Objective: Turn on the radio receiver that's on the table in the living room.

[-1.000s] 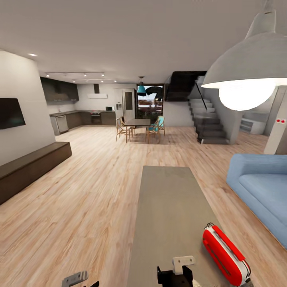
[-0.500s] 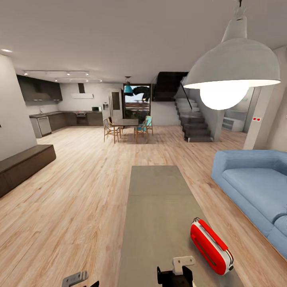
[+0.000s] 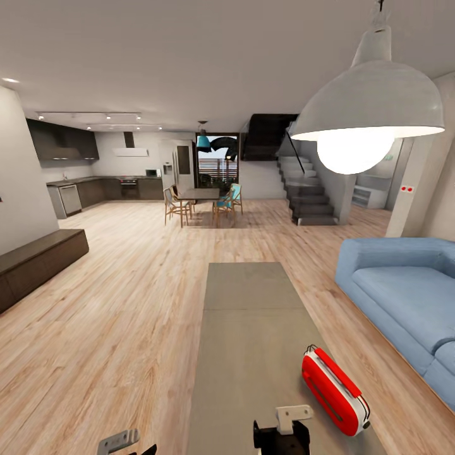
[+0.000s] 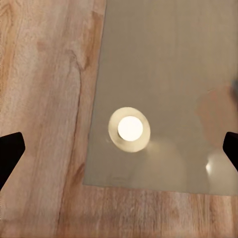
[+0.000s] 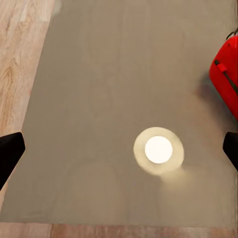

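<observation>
Red rounded radio receiver [image 3: 335, 392], grey slab table [image 3: 253, 328]

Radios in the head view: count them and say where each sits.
1. The radio receiver lies on the grey table, near its right edge at the robot's end, just ahead and right of the right gripper. None seems hidden.

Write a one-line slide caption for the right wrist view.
Open right tool above the grey table, lamp glare on its top, red radio receiver at the frame's edge.

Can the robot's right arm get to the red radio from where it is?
Probably yes. The radio lies on the grey table just beside the right gripper, with bare tabletop between them and nothing blocking.
</observation>
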`<state>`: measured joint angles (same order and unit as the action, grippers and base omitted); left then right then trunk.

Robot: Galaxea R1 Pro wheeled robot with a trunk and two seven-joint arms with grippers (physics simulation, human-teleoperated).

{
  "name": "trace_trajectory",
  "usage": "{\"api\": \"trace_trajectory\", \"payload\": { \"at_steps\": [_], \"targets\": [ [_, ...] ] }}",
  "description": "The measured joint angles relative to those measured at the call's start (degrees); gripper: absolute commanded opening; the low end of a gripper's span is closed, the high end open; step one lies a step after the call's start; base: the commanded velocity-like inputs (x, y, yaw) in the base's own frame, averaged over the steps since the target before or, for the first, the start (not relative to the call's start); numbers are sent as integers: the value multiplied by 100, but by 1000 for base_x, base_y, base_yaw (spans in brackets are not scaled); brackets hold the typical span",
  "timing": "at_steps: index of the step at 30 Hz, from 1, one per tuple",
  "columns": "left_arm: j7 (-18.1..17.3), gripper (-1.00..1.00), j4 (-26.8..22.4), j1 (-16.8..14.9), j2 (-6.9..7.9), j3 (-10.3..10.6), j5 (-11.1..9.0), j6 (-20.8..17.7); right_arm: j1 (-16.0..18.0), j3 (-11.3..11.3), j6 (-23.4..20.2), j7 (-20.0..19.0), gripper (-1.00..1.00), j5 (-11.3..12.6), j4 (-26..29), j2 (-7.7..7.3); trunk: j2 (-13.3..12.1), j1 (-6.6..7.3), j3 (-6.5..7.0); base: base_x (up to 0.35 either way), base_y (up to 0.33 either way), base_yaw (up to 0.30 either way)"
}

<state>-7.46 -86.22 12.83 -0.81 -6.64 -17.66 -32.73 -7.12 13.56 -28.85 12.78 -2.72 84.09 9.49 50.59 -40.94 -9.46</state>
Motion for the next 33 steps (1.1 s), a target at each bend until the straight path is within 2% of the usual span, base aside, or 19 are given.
{"api": "trace_trajectory", "payload": {
  "at_steps": [2, 6, 9, 13, 33],
  "targets": [
    [4, 100, 0, 0, -8, -4, 4, -3, 0, -6, 8, 168, 100, 1, 10, 0, 0, 0, 0, 0, 0, 0],
    [1, 100, 4, 0, 2, 3, 1, 0, 0, -11, 114, 749, 100, 20, 19, 0, 0, 0, 0, 0, 0, 0],
    [-9, 100, 7, 0, 8, 7, -2, 7, 0, -61, 124, 792, 100, 38, 23, 0, 0, 0, 0, 0, -68, 0],
    [-10, 100, 8, 0, 25, -5, 4, 8, 0, -249, 127, 796, 100, 48, 36, 0, 0, 0, 0, 0, -207, 0],
    [-10, 100, 13, 0, 19, -3, 0, 3, 0, -264, 129, 780, 100, 61, 33, 0, 0, 0, 0, 0, -13, 0]
  ]
}}
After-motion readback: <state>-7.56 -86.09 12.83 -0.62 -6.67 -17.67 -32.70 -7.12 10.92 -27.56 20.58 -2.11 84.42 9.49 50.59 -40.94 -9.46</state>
